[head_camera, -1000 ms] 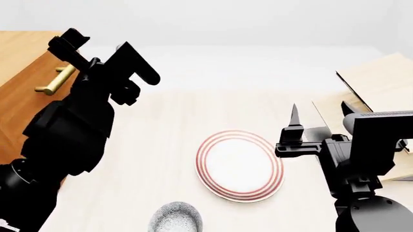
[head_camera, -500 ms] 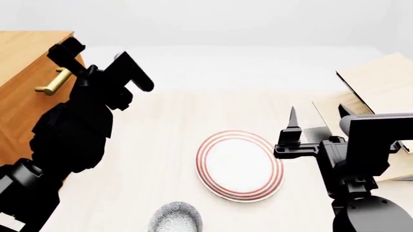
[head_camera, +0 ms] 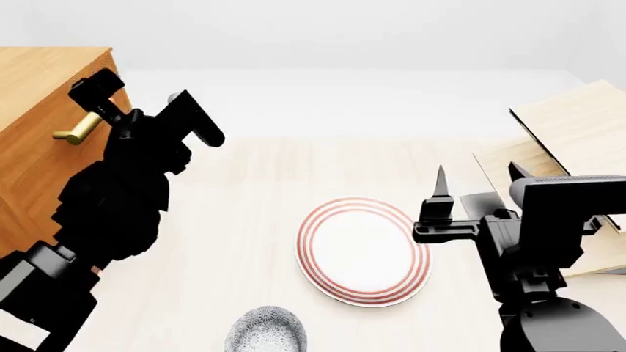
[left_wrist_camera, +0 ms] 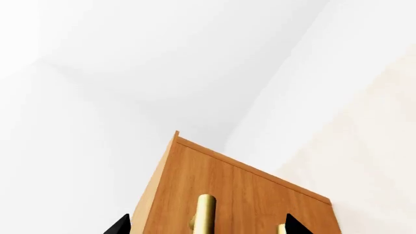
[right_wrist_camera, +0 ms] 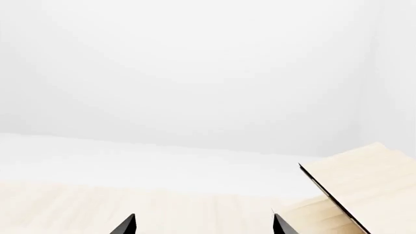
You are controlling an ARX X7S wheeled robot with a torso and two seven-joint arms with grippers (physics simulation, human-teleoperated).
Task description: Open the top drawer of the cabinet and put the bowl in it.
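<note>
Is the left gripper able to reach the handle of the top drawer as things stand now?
Probably yes. The left gripper is open and faces the cabinet; the top drawer's handle lies between its fingertips with nothing in between.

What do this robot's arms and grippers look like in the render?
Both arms are matte black and blocky, with chunky segmented housings and no visible cables or markings. The left gripper has broad flat fingers; the right gripper shows thin, pointed black fingertips.
</note>
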